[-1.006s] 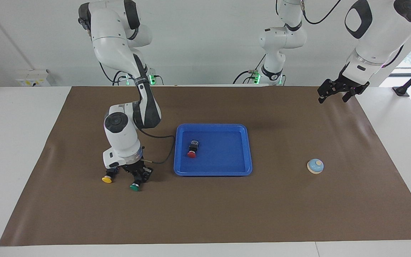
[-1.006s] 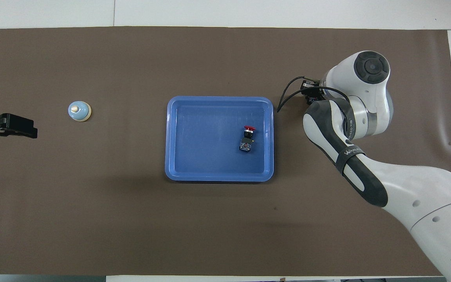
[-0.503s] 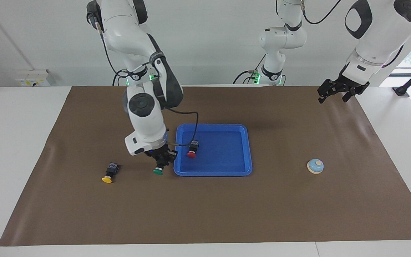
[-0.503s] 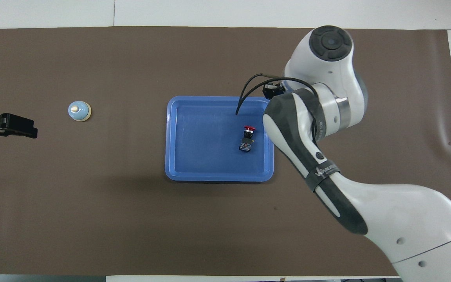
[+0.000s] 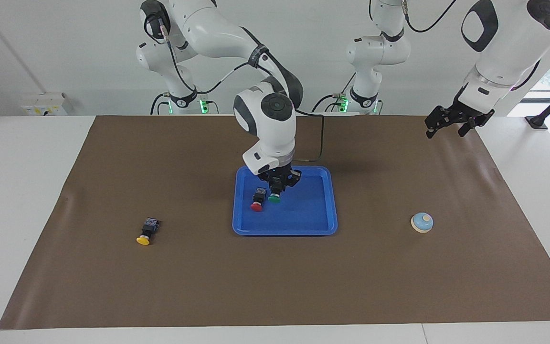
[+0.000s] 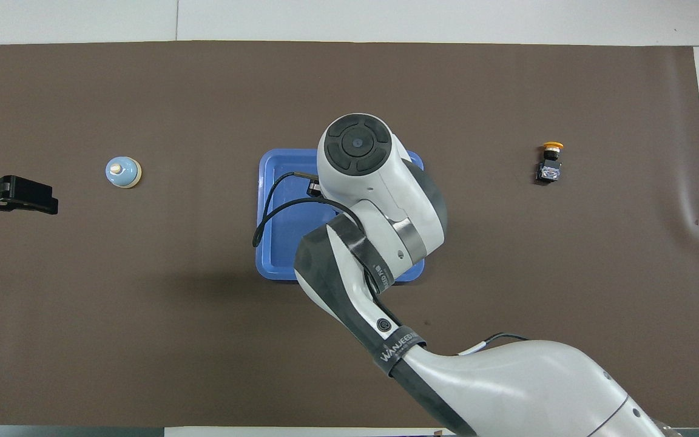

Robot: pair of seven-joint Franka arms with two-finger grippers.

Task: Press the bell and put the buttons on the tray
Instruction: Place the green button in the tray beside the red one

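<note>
**Right claw holds green button over tray; left claw waits**

The right claw (image 5: 279,187) is over the blue tray (image 5: 320,210), pinching the green button (image 5: 274,198) between its fingertips. The green cap points sideways, away from the robots. Whether the button touches the floor cannot be told. In the overhead view the right arm's wrist covers the claw and most of the tray (image 6: 273,243).

1 button already lies in the tray: the red button (image 5: 257,201), on its side, just beside the green button on the side toward the right arm's end of the table. Both sit in the half of the tray nearer the robots.

The yellow button (image 5: 146,232) lies on its side on the brown mat (image 5: 275,286), well apart from the tray, toward the right arm's end of the table.

The bell (image 5: 421,222) stands upright on the mat toward the left arm's end of the table, well apart from the tray.

The left claw (image 5: 451,125) waits with its fingers spread, raised over the mat's edge at the left arm's end, about midway along it. It holds nothing.
</note>
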